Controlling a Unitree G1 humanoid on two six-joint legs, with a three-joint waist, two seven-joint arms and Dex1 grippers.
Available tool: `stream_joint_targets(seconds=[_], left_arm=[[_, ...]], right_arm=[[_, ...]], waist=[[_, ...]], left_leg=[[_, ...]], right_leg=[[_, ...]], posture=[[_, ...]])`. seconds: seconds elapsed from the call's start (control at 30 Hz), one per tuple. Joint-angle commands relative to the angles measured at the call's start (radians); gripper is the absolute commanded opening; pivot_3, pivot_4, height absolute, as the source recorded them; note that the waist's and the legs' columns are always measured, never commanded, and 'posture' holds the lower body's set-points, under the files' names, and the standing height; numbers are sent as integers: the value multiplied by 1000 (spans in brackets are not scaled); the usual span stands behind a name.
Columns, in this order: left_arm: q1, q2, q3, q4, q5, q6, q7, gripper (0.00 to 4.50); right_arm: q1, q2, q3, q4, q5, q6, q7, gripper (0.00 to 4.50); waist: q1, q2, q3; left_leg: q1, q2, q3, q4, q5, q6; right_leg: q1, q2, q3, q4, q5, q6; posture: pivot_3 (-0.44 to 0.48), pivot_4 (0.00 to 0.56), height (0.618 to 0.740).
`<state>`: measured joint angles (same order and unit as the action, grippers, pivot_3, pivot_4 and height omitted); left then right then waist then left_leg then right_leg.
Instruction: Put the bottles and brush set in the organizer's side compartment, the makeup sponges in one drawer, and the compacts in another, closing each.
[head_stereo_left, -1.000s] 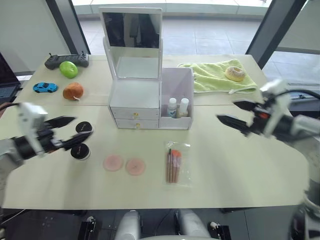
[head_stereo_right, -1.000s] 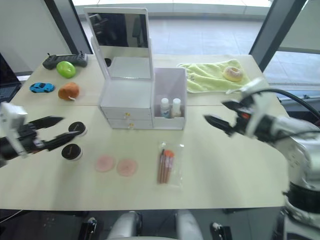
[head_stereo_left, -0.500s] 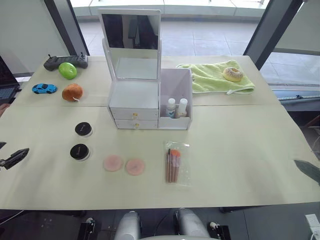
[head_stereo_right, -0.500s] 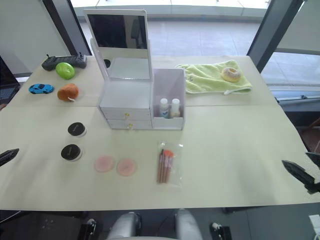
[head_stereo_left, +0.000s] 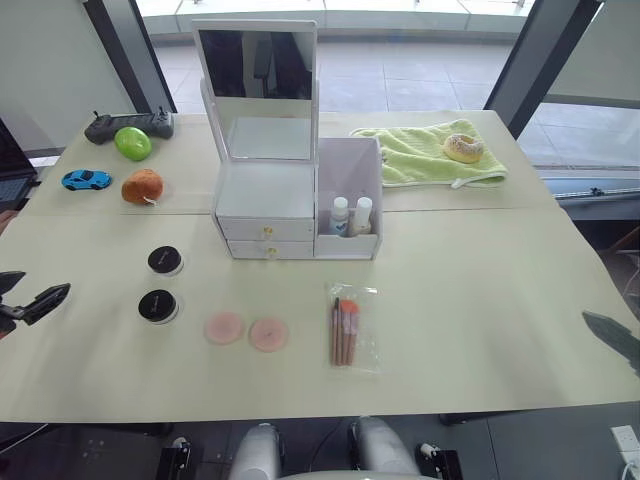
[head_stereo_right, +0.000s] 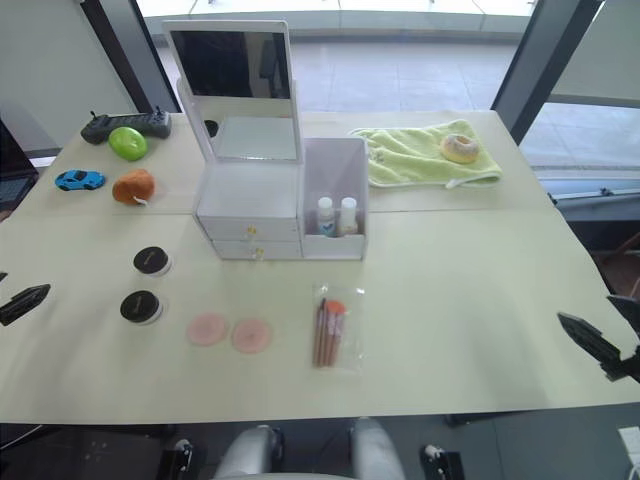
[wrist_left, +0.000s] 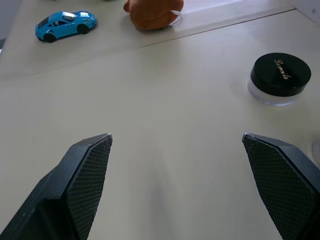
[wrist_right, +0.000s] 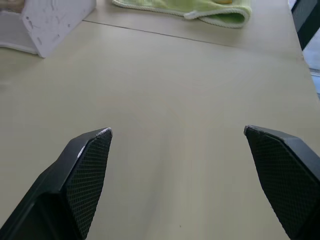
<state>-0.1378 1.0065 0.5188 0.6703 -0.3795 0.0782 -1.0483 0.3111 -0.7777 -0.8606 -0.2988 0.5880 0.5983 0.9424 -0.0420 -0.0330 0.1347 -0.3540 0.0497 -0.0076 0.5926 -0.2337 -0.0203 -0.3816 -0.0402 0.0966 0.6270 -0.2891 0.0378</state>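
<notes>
The white organizer (head_stereo_left: 265, 200) stands mid-table with its mirror upright and both gold-knobbed drawers shut. Two bottles (head_stereo_left: 351, 216) stand in its side compartment (head_stereo_left: 351, 170). The brush set (head_stereo_left: 346, 325) lies in its clear sleeve in front of the organizer. To its left lie two pink makeup sponges (head_stereo_left: 224, 328) (head_stereo_left: 267, 334). Further left sit two black-lidded compacts (head_stereo_left: 165, 261) (head_stereo_left: 158, 305). My left gripper (head_stereo_left: 28, 295) is open at the table's left edge, with one compact (wrist_left: 280, 77) ahead of it. At the right edge my right gripper (head_stereo_right: 605, 330) is open over bare table.
A green towel (head_stereo_left: 430, 155) with a doughnut (head_stereo_left: 463, 148) lies at the back right. At the back left are a black controller (head_stereo_left: 130, 123), a green ball (head_stereo_left: 133, 142), a blue toy car (head_stereo_left: 86, 179) and an orange toy (head_stereo_left: 142, 186).
Both arms have pulled back from over the table to its left and right edges. The left gripper has since edged further into view. Nothing on the table has moved.
</notes>
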Motion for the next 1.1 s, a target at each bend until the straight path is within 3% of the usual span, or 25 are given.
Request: stream_joint_targets(seconds=[0.03,0.2,0.37,0.5,0.6,0.73,1.0,1.1], left_arm=[[-17,-28,-48,-169,-35,51,-33,4500],[-15,-157,-202,-610,-150,244,-27,4500],[-14,-248,-373,-923,-222,387,-3,4500],[-86,-328,-513,-1016,-237,465,20,4500],[-138,-370,-608,-954,-182,443,-13,3944],[-208,-434,-750,-805,-68,343,-78,2764],[-237,-480,-844,-685,44,242,-131,246],[-250,-500,-853,-665,68,230,-121,55]], right_arm=[[-57,-3,73,-112,68,48,-55,4492],[-176,-19,256,-237,155,175,-147,4492],[-261,-60,349,-283,332,403,-219,4492],[-364,-74,387,-205,524,651,-344,4492],[-441,-47,429,-135,667,791,-447,4500],[-540,49,489,62,824,923,-659,4500],[-594,85,624,245,1106,876,-972,4500],[-588,60,690,279,1230,812,-1069,4500]], waist=[[1,-1,-1],[7,-2,-1],[3,-2,0],[3,-1,0],[0,-1,0],[-1,2,-2],[-1,5,-2],[-1,5,-2]], left_leg=[[0,0,0,0,0,0],[-1,0,0,2,0,0],[-4,0,0,5,0,0],[-4,-1,-1,8,0,0],[-6,-1,-5,12,0,0],[-11,-1,-11,16,0,1],[-16,-1,-16,17,1,1],[-16,-1,-17,17,1,1]], right_leg=[[1,0,0,0,0,0],[4,0,0,0,1,1],[11,0,1,-2,1,2],[12,2,1,-2,1,3],[13,5,1,-2,1,3],[13,11,3,-4,2,3],[11,13,3,-4,3,0],[11,14,3,-4,2,3]], posture=[[0,150,740],[0,150,740],[0,150,740],[0,150,740],[0,150,740],[0,150,740],[0,150,740],[0,150,740]])
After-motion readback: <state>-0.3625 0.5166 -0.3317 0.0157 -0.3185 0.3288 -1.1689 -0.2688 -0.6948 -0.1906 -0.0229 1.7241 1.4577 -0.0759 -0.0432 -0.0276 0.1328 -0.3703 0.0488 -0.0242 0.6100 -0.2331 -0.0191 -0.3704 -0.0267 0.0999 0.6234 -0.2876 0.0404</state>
